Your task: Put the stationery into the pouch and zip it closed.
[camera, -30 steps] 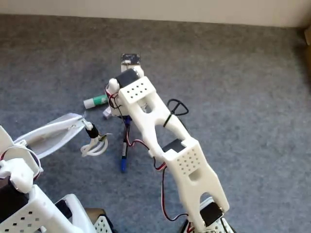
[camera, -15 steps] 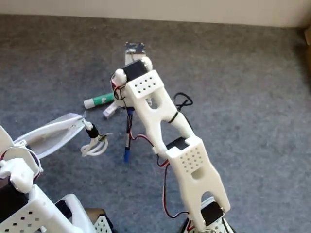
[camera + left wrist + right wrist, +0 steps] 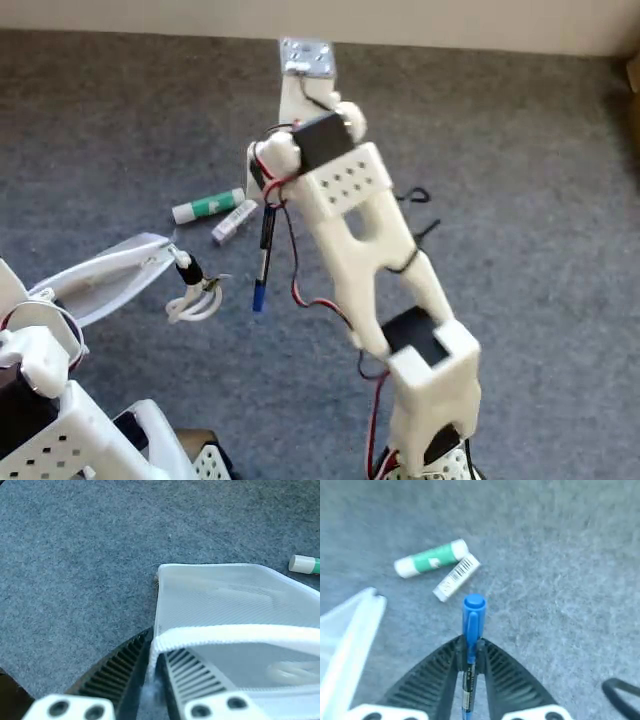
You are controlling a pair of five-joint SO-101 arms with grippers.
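My right gripper is shut on a blue-capped pen, which hangs above the carpet; from above, the pen points down toward the front, under the gripper. A green glue stick and a small white barcoded tube lie side by side on the carpet. My left gripper is shut on the rim of the white mesh pouch, held open at the left. A coiled white cable with a black end lies on the carpet by the pouch's end.
Grey carpet covers the whole floor. A pale wall strip runs along the far edge. The right arm's white links and loose wires span the middle. A black cable loop lies near the right gripper.
The right arm has risen and swung away from the front, lifting the blue pen off the carpet. The white tube, partly hidden before, now lies exposed beside the glue stick. Pouch unmoved.
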